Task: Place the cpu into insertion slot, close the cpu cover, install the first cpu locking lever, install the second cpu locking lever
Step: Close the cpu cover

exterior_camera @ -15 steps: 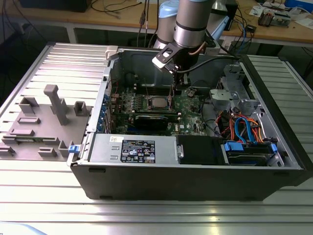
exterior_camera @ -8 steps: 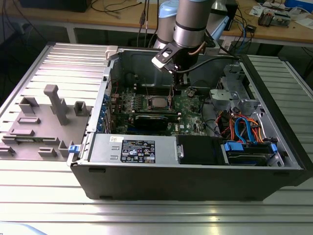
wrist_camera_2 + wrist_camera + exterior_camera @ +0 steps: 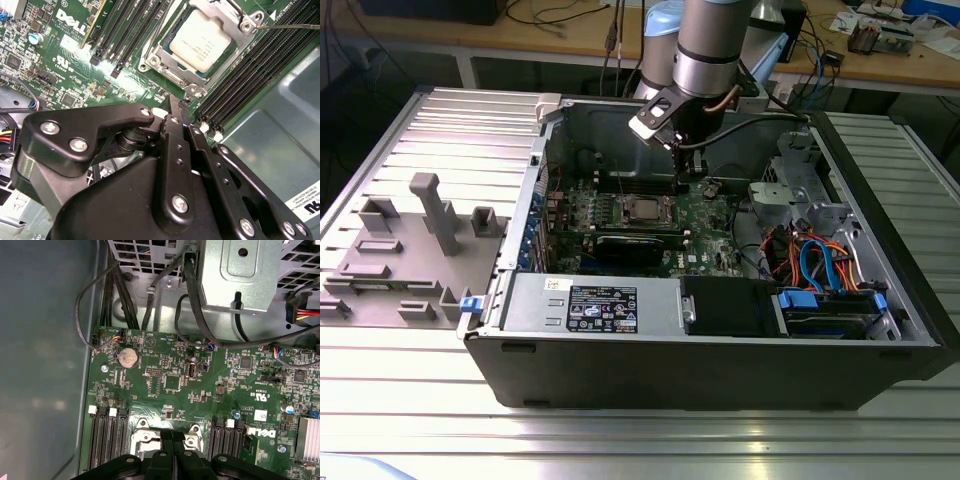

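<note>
Second wrist view: end effector (image 3: 175, 105), fingers together, beside cpu (image 3: 202, 40) between memory slots (image 3: 131, 30); first wrist view shows a coin battery (image 3: 127, 358).

A: Is the cpu cover (image 3: 159, 52) whole in the second wrist view?
B: No, the picture's edge cuts it off. In the first wrist view the gripper (image 3: 172, 434) hides most of it.
</note>
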You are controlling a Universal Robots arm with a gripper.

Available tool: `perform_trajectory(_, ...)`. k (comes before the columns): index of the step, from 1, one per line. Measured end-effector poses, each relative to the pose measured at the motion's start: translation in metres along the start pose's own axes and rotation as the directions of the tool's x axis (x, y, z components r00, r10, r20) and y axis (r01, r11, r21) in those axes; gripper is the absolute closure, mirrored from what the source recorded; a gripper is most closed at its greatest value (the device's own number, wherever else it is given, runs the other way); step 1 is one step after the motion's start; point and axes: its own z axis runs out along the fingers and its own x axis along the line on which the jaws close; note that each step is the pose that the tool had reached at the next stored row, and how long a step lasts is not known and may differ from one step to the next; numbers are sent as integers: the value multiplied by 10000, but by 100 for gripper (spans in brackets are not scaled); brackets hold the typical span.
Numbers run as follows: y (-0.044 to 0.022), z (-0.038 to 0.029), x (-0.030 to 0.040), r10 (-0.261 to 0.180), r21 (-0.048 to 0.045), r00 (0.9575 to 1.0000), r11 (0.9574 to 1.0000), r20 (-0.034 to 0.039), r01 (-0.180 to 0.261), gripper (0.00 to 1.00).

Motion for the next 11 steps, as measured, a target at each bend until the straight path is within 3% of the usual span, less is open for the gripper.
perform_trajectory(11,-18,0,2,1,0,10000,10000,0,-1,89)
